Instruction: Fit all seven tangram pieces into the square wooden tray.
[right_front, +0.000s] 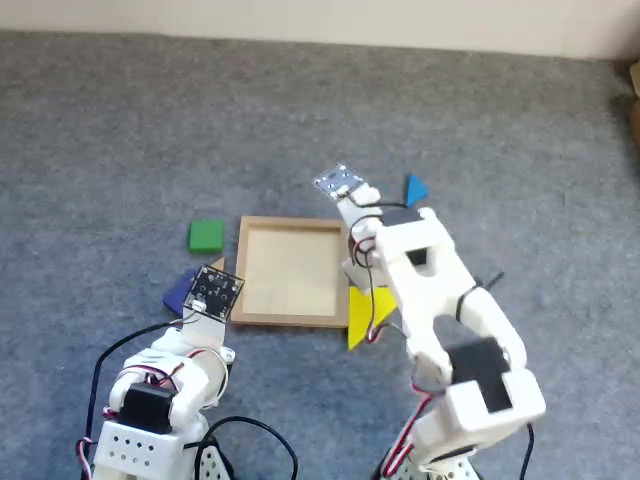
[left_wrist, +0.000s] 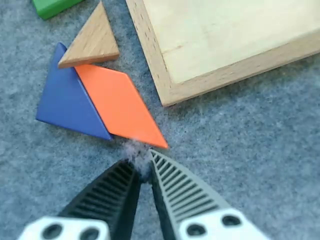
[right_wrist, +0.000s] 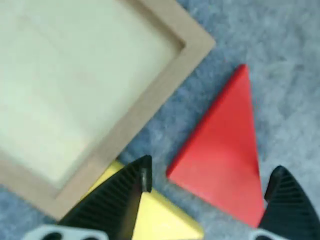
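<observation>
Seven flat pieces lie on the grey bench (right_front: 120, 130) around the bare square wooden tray (right_front: 290, 320):

- **Five triangles:**
  - red triangle (right_wrist: 220, 145)
  - yellow triangle (right_front: 360, 315)
  - dark blue triangle (left_wrist: 65, 100)
  - small blue triangle (right_front: 415, 188)
  - bare-wood triangle (left_wrist: 92, 42)
- **One** orange parallelogram (left_wrist: 117, 102)
- **One** green square (right_front: 206, 235)

They are likely thin, stiff and light, so pinch across opposite edges. The right end effector (right_wrist: 212, 175) gapes wide astride the red triangle. The left end effector (left_wrist: 142, 167) is nearly closed and empty.

One wooden tray (right_front: 243, 270), five triangles (left_wrist: 92, 40) (left_wrist: 65, 100) (right_wrist: 220, 150) (right_wrist: 165, 217) (right_front: 416, 188), one green square (right_front: 206, 235), one orange parallelogram (left_wrist: 120, 105) (seven in all).

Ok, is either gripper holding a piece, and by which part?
Nothing is held. The left gripper is shut, empty, beside the orange parallelogram; the right gripper is open over the red triangle.
</observation>
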